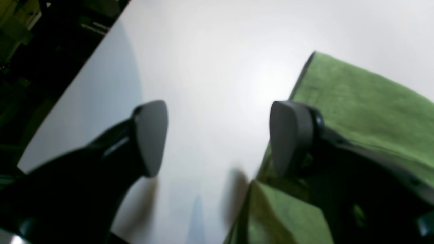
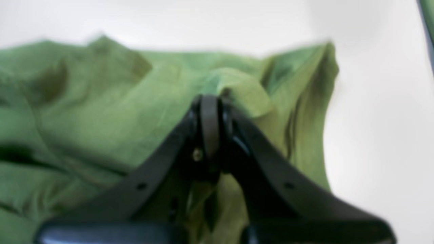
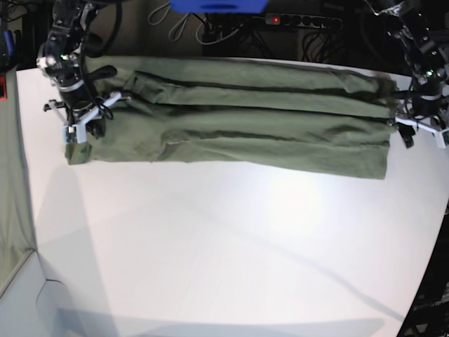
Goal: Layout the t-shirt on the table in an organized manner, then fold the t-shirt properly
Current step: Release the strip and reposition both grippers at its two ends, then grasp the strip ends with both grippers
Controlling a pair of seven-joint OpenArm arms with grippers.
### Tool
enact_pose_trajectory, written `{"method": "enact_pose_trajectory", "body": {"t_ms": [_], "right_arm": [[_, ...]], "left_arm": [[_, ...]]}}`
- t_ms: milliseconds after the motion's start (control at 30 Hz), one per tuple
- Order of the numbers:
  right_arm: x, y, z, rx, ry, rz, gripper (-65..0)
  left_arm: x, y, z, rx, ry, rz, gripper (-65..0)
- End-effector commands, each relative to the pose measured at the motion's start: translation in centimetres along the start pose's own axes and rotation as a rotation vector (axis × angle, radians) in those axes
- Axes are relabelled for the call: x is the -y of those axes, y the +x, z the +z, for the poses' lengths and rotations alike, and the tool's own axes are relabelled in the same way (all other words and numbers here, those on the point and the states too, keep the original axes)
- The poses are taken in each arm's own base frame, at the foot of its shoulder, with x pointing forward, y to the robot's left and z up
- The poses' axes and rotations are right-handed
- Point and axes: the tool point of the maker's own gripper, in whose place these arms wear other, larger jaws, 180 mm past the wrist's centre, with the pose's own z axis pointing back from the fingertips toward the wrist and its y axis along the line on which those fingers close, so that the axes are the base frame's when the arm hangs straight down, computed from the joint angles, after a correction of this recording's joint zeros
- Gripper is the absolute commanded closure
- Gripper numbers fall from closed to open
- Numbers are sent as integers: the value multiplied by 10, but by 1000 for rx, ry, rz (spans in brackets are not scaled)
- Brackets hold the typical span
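The olive-green t-shirt (image 3: 231, 119) lies as a long folded band across the far part of the white table (image 3: 224, 246). At the band's left end in the base view, my right gripper (image 3: 77, 133) is shut on a bunched fold of the shirt. The right wrist view shows the black jaws of that gripper (image 2: 210, 101) pressed together with t-shirt (image 2: 101, 112) cloth pinched at their tip. My left gripper (image 3: 414, 130) is at the band's other end. In its wrist view the left gripper (image 1: 217, 135) stands open over bare table (image 1: 203, 67), with one finger against the t-shirt (image 1: 366, 112) edge.
A greenish-grey cloth strip (image 3: 10, 182) hangs at the left edge of the base view. Cables and a power strip (image 3: 302, 21) lie behind the table. The table's curved edge (image 3: 429, 281) runs down the right side, and its edge (image 1: 67, 98) also shows in the left wrist view.
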Motion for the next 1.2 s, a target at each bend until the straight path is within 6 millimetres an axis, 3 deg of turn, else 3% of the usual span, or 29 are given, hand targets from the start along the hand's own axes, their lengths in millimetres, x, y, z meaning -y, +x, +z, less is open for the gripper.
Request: {"method": "enact_pose_trajectory", "body": {"t_ms": [0, 133, 300, 467, 600, 700, 867, 1000, 1167], "right_arm": [[0, 15, 1, 54, 3, 2, 0], [1, 3, 0, 20, 4, 3, -44], [1, -6, 4, 1, 4, -1, -223], [0, 10, 16, 45, -1, 26, -311], [-3, 22, 26, 80, -4, 47, -321], [-6, 28, 30, 95, -1, 54, -322], [-12, 21, 33, 83, 4, 35, -322], [-30, 17, 31, 71, 54, 39, -322], [-53, 13, 29, 60, 114, 53, -322]], "left_arm": [[-3, 17, 0, 52, 3, -7, -457], [-1, 16, 0, 51, -2, -8, -458], [4, 14, 2, 57, -27, 47, -458], [4, 8, 10, 67, -76, 155, -458], [1, 13, 10, 77, -87, 172, -458], [0, 4, 6, 53, -83, 185, -459], [-2, -17, 0, 2, -76, 212, -481], [1, -21, -7, -12, -79, 231, -544], [4, -25, -8, -18, -82, 243, -562]]}}
